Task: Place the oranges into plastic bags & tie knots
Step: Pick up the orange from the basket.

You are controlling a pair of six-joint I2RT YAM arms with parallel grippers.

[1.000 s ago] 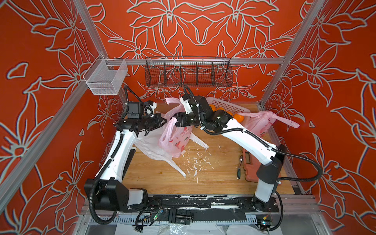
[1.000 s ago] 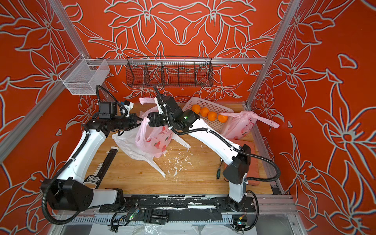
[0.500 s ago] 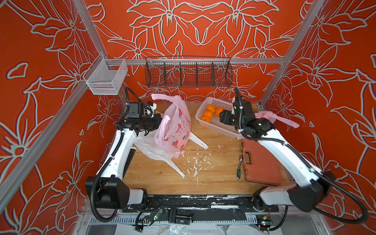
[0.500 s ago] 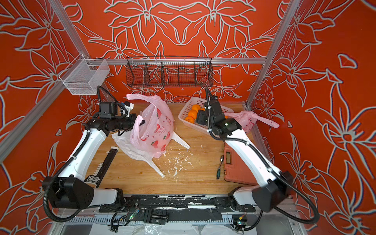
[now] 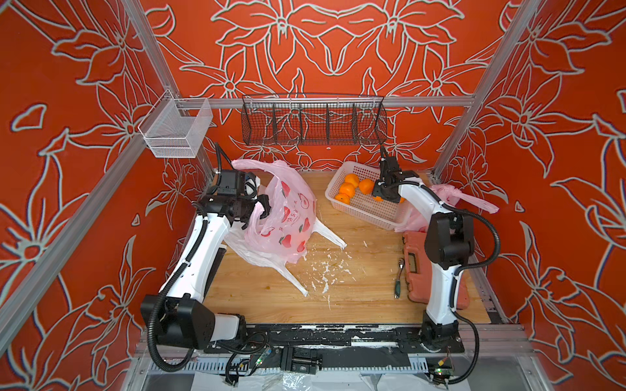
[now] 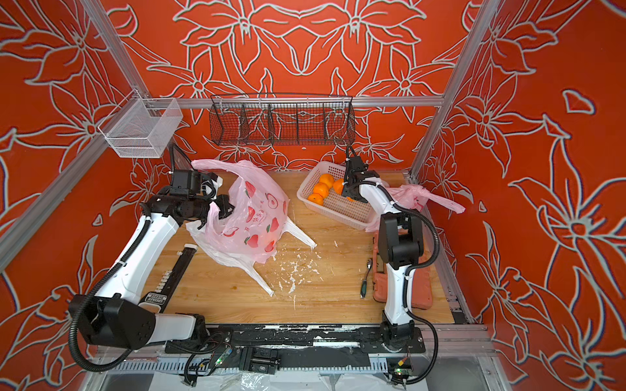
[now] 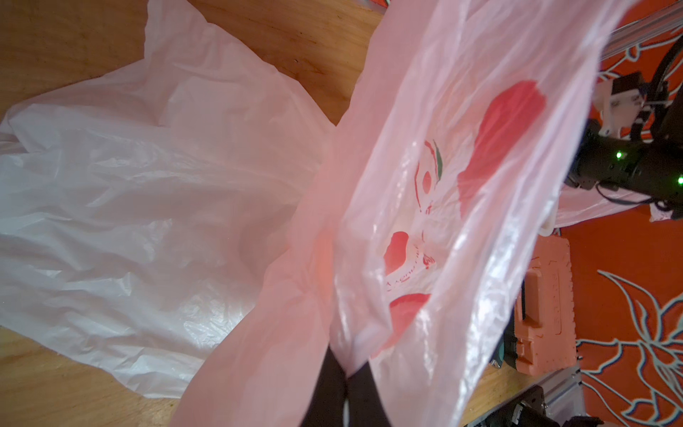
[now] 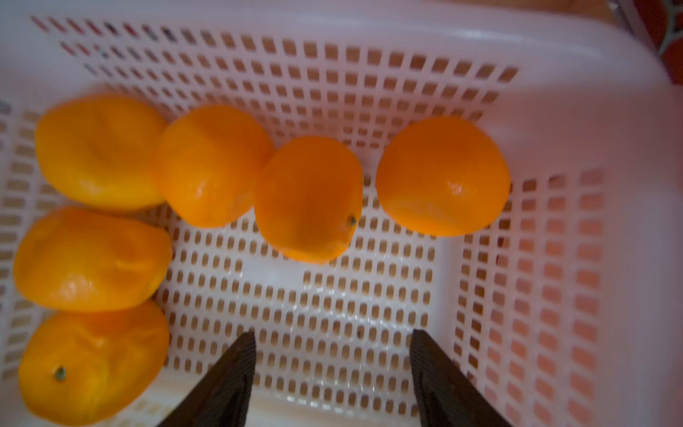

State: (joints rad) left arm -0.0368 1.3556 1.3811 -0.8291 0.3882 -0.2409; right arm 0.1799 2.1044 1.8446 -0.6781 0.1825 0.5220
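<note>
Right fingers [image 8: 229, 380]: spread, empty, above basket [image 8: 554, 295] floor.
Oranges [image 8: 308, 199]: just ahead of them; right arm nearer.
Left fingers [image 7: 325, 388]: clenched on pink bag [image 7: 462, 185] rim.

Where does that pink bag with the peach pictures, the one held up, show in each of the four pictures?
Top view: pink bag, left of centre, raised above the table.
Top view: same place, left of centre.
Left wrist view: close up, filling much of the picture.
Right wrist view: not in it.
Shared landmark: the white bag lying beneath it.
</note>
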